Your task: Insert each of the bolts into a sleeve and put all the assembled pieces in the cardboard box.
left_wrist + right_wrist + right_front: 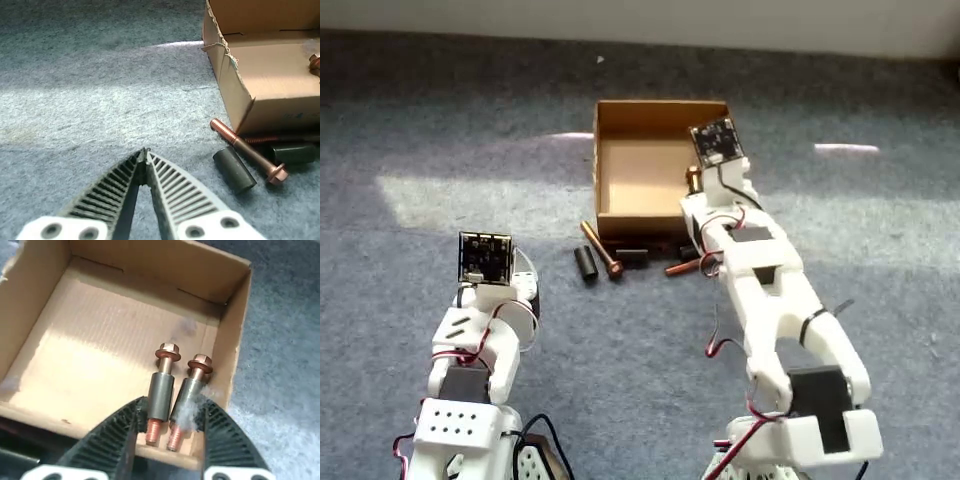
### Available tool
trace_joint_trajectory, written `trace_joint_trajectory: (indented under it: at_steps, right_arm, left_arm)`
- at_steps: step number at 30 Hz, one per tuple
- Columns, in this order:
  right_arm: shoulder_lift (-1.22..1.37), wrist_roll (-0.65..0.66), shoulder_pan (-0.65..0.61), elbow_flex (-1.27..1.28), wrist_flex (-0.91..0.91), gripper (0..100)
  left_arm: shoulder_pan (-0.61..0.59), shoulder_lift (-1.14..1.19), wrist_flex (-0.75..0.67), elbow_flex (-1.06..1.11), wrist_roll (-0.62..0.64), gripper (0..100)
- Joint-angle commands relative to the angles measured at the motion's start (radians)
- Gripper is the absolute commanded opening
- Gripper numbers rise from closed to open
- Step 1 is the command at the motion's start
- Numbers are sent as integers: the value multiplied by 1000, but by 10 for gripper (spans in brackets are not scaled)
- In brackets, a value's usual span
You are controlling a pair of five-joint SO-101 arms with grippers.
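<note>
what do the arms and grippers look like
Left arm and right arm are white plastic segments with black motor blocks, red and black cables, and a dark square board at each wrist. Left gripper and right gripper have black ribbed tapered fingers on white bases.

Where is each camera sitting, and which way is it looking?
High view: fixed above and behind the arms, facing down and forward at the box; the left arm and right arm show.
Left wrist view: on the left wrist, facing loose bolts and sleeves beside the box; the left hand, shut, shows.
Right wrist view: on the right wrist, facing down into the box at two assembled pieces; the right hand, open, shows.
Shared: all three see the box; high and left wrist views see the loose bolts.
</note>
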Motion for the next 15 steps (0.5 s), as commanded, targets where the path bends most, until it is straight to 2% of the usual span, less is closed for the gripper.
trace_joint_trajectory:
  at_steps: [1, 4, 8, 12, 15]
  right_arm:
    - [-196, -18, 2, -35, 182, 142]
    - [-292, -86, -21, -35, 309, 142]
    - [-364, -104, -111, -35, 432, 142]
    - [-372, -107, -228, -36, 475, 142]
    - [-346, -181, -325, -38, 473, 142]
  left_arm:
    - [15, 1, 5, 31, -14, 7]
    - [10, -8, 5, 31, -14, 7]
    - [-33, -8, -3, 31, -14, 7]
    - [-122, -8, -49, 31, -14, 7]
    - [-159, -8, -71, 31, -14, 7]
